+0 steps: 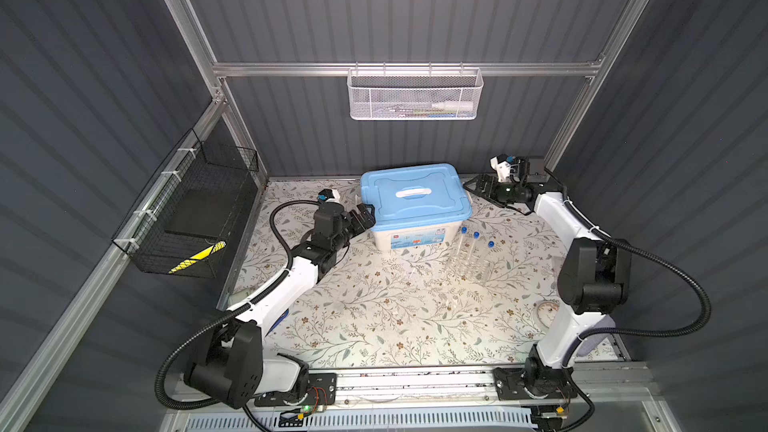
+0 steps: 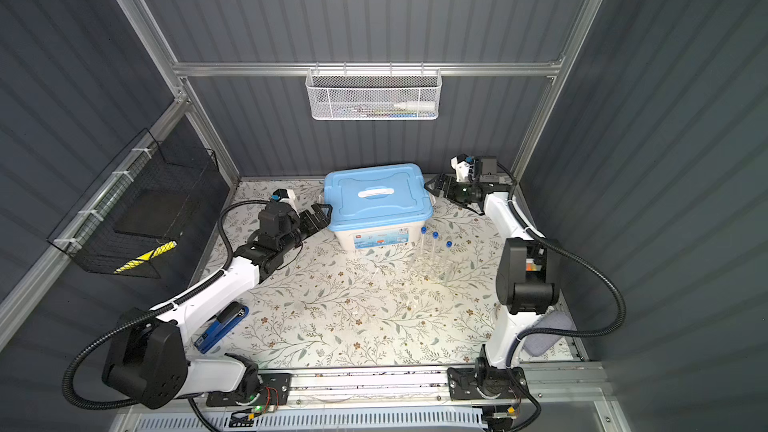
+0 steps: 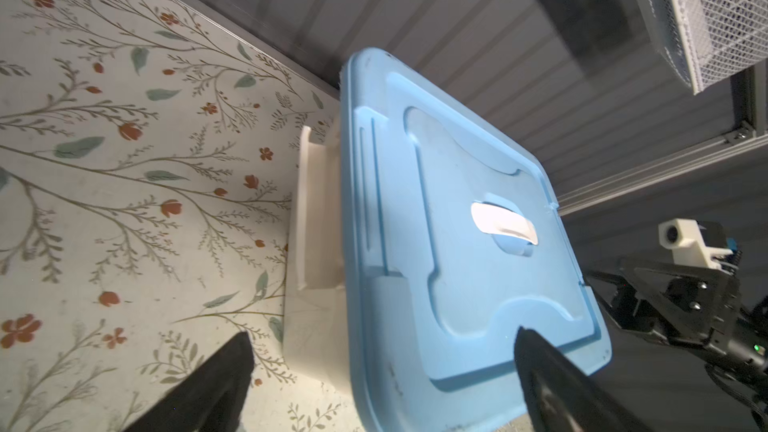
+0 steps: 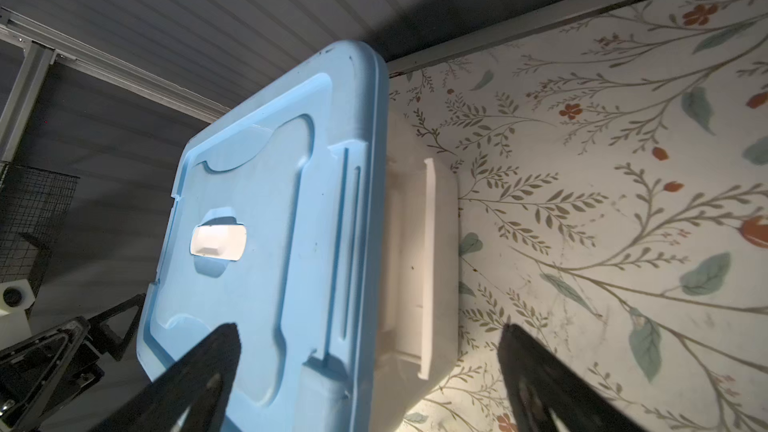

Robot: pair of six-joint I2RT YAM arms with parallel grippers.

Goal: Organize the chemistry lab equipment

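Jaws wide: L gripper (image 1: 368,214), R gripper (image 1: 473,188) flank box (image 1: 415,197); tubes (image 1: 473,247) apart.

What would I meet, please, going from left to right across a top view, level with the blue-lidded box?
black basket → left gripper → box → right gripper

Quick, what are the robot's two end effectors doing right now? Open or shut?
Left end effector: open, empty, at the blue-lidded box.
Right end effector: open, empty, at the box's other end.
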